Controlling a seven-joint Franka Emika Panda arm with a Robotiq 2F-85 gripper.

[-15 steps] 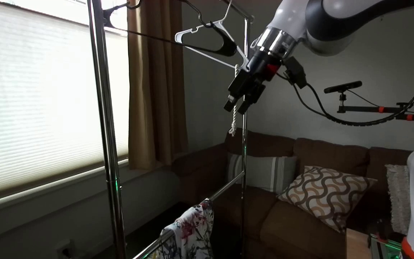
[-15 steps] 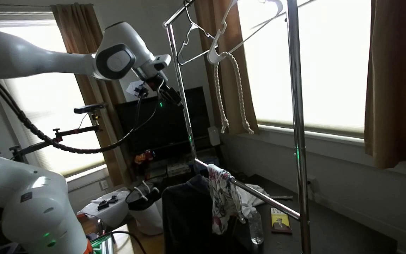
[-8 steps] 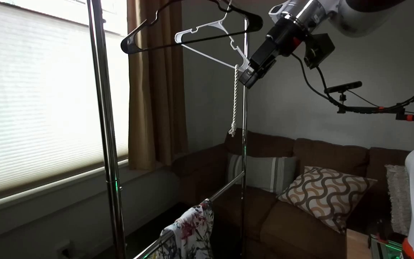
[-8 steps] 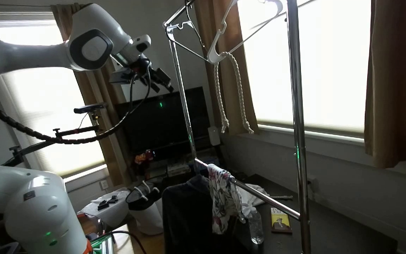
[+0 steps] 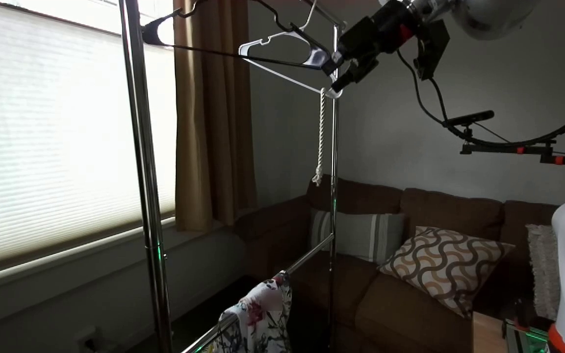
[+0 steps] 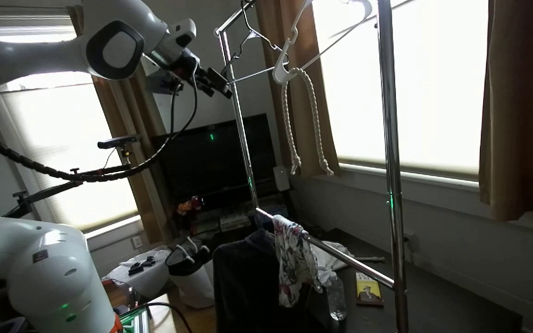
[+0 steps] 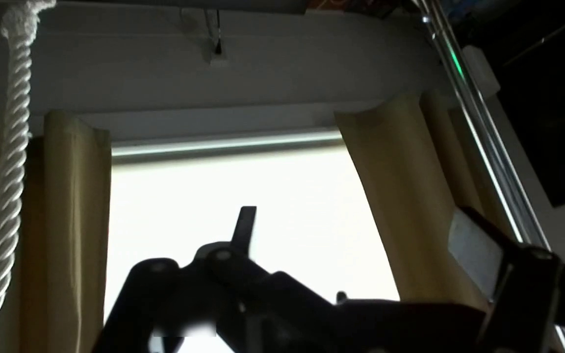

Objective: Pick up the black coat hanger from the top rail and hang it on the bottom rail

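Note:
The black coat hanger (image 5: 152, 32) hangs near the top rail (image 5: 322, 14); it also shows in an exterior view (image 6: 253, 33). Its hook top is cut off by the frame edge. My gripper (image 5: 334, 77) is open beside the hanger's near end, and its upper fingertip overlaps that end. I cannot tell if they touch. In an exterior view the gripper (image 6: 221, 90) is by the rack's upright. In the wrist view the fingers (image 7: 363, 233) are wide apart with nothing between them, and the hanger does not show. The bottom rail (image 5: 312, 252) runs lower down; it also shows in an exterior view (image 6: 347, 260).
A white hanger (image 6: 281, 69) with a rope (image 6: 315, 108) over it hangs on the same rack; the rope (image 7: 10, 196) shows at left in the wrist view. A floral cloth (image 5: 263, 309) drapes over the bottom rail. A metal upright (image 6: 243, 143) stands near the gripper.
My gripper has moved up to the height of the hanger's end. The black hanger has swung toward the gripper and back again.

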